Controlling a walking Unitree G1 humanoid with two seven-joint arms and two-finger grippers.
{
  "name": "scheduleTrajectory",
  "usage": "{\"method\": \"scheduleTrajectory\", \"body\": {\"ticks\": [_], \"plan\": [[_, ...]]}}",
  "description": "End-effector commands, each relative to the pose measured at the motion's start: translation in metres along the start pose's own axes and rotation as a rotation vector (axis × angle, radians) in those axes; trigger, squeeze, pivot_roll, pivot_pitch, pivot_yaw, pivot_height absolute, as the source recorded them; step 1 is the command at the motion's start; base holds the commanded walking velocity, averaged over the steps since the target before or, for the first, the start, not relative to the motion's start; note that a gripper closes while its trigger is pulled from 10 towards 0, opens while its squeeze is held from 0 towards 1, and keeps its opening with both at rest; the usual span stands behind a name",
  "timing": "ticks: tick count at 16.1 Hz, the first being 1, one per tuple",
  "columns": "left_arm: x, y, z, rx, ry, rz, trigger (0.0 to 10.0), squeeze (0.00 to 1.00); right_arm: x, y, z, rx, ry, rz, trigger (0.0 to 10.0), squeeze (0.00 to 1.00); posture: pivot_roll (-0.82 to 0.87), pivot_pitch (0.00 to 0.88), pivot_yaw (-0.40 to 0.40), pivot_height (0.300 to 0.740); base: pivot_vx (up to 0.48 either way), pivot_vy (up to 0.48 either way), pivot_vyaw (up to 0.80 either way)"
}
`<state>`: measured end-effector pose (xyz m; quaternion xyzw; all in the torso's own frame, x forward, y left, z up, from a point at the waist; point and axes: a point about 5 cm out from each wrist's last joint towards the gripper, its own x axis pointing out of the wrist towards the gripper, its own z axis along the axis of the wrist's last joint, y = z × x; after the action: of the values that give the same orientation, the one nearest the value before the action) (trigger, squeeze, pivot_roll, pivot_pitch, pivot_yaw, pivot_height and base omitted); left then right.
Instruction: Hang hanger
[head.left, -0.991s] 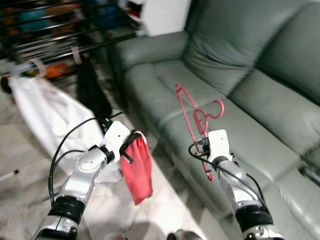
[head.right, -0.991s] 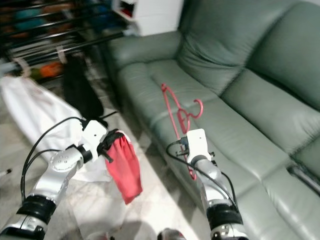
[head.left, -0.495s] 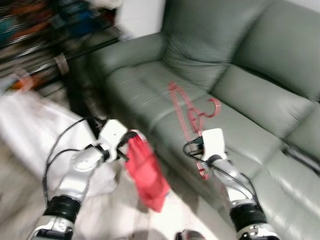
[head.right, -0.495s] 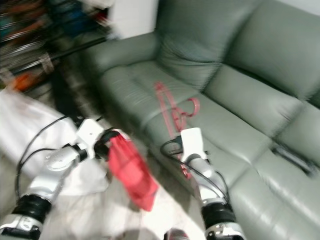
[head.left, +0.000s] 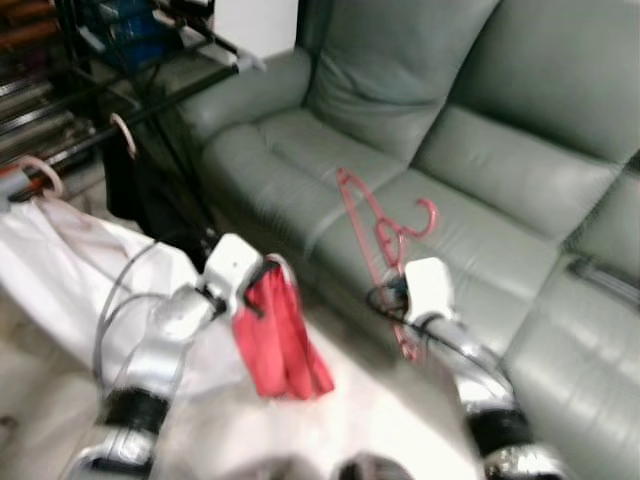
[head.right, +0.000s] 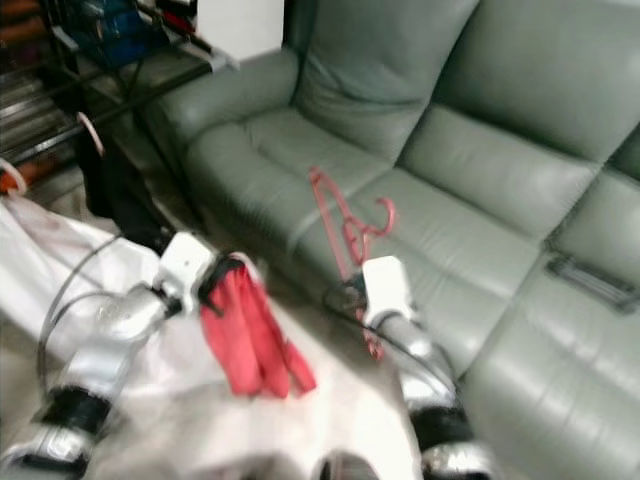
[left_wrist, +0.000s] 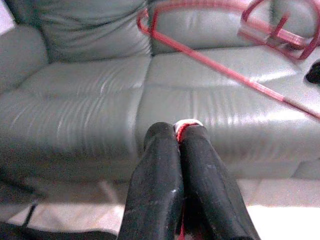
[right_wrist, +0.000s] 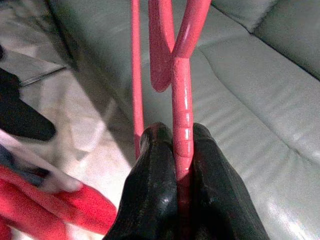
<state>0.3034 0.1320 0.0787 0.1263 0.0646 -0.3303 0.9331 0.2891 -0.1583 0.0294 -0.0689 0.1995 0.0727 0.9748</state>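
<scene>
The right pincer (right_wrist: 176, 150) is clenched on the red hanger (head.left: 385, 235), its two black fingers (right_wrist: 155, 165) pressed against a bar of the frame, which runs straight out from the fingertips toward 12 o'clock in the head view, with the hook (head.left: 428, 215) curling at about 1 o'clock above the grey sofa (head.left: 500, 170). The hanger stands tilted over the seat cushions near the sofa's front edge. The left pincer (left_wrist: 177, 137) is clenched on a red cloth (head.left: 280, 335), a sliver of red caught between its fingertips while the rest hangs down over the pale floor (head.left: 380, 430). At 10 o'clock from the left pincer stands a dark clothes rack (head.left: 130, 90) with a white garment (head.left: 70, 260) hanging from its rail and a black one (head.left: 135, 185) beside it. Open floor lies between the two arms, with the sofa front just beside the right arm.
</scene>
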Motion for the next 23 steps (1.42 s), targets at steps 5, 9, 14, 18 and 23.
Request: {"method": "scheduleTrajectory", "body": {"ticks": [5, 9, 14, 18, 23], "plan": [[-0.001, 0.038, 0.037, 0.303, -0.102, 0.2, 10.0, 0.0, -0.005, 0.004, 0.005, -0.002, -0.036, 0.069, 10.0, 0.0, 0.0, 0.0, -0.009, 0.74, 0.0, 0.0, 0.0], [0.0, 0.061, 0.064, 0.392, -0.17, 0.258, 10.0, 0.0, -0.008, -0.003, 0.005, -0.058, -0.021, 0.117, 10.0, 0.0, 0.0, 0.0, 0.007, 0.74, 0.0, 0.0, 0.0], [0.011, 0.074, 0.085, 0.42, -0.215, 0.281, 10.0, 0.0, -0.027, 0.018, 0.029, -0.251, -0.072, 0.435, 10.0, 0.0, -0.02, 0.0, 0.033, 0.74, 0.0, 0.0, 0.0], [0.018, 0.087, 0.086, 0.415, -0.15, 0.385, 10.0, 0.0, -0.045, 0.011, 0.03, -0.28, 0.0, 0.582, 10.0, 0.0, -0.03, 0.0, 0.043, 0.74, 0.0, 0.0, 0.0], [0.017, 0.096, 0.094, 0.393, -0.2, 0.426, 10.0, 0.0, -0.054, 0.002, 0.016, -0.302, 0.145, 0.614, 10.0, 0.0, -0.03, 0.0, 0.043, 0.74, 0.0, 0.0, 0.0]]}}
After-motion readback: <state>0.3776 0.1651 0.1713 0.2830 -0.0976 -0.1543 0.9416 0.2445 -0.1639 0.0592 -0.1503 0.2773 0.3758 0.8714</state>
